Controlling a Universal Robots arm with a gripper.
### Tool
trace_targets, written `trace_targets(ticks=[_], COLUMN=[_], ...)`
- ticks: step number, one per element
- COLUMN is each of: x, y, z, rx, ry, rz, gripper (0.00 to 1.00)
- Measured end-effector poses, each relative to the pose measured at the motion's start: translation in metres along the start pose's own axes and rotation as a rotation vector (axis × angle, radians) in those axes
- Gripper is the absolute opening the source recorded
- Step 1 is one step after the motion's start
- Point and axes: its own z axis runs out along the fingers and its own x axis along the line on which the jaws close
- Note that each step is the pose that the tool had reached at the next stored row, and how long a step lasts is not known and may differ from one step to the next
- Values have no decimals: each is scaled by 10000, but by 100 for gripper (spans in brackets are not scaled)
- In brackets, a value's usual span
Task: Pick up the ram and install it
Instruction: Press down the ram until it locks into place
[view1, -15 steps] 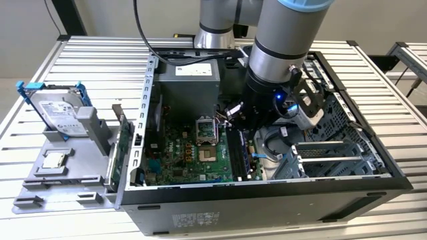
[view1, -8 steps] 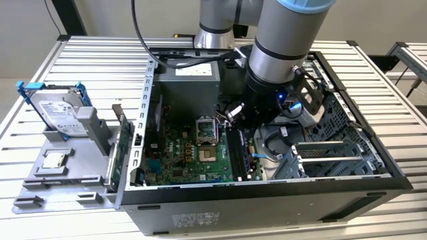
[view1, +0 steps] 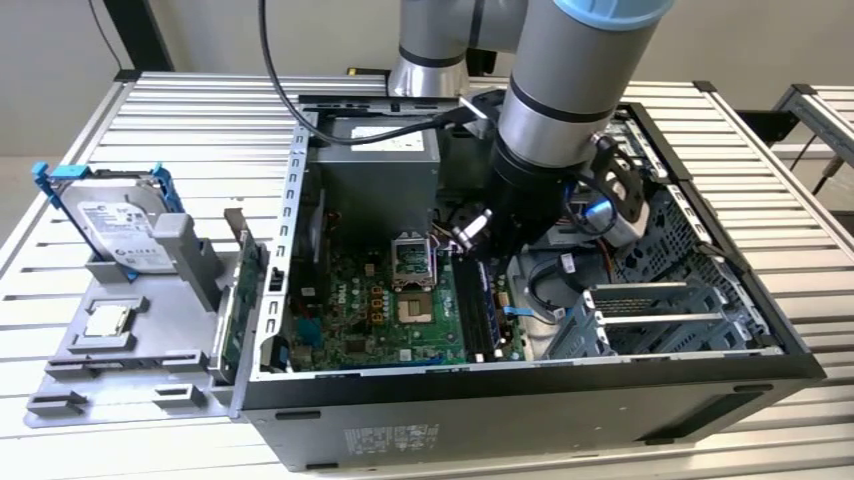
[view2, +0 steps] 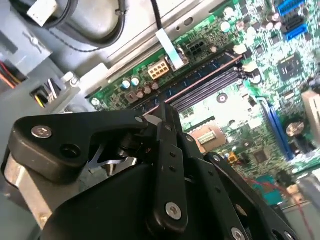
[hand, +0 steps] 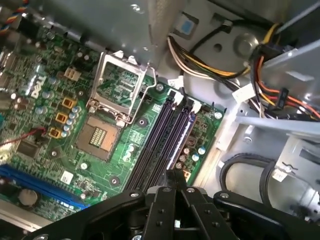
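Observation:
The ram (view1: 499, 305) is a narrow blue stick standing on edge in one of the memory slots of the open computer case (view1: 534, 385). It lies along the dark slots in both wrist views (hand: 183, 131) (view2: 197, 81). My gripper (view1: 470, 232) hangs inside the case just above the far end of those slots. Its black fingers are shut together with nothing visible between them (hand: 175, 174) (view2: 162, 112). The fingertips sit right over the slot row; whether they touch the ram cannot be told.
The open processor socket (hand: 117, 92) lies beside the slots. Bundled power cables (hand: 210, 60) and the drive cage (view1: 667, 300) crowd the other side. A hard drive (view1: 127, 235) in a blue bracket stands on a grey fixture (view1: 147, 345) at the exterior view's left, beside an upright green card (view1: 238, 300).

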Motion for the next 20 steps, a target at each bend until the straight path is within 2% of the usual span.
trace_targets(ticks=[16,20], x=[0,0], y=[0,0], z=[6,8], rx=[-28,-38], ry=[88,92], rz=[-2914,-3628], gripper=[0,0])
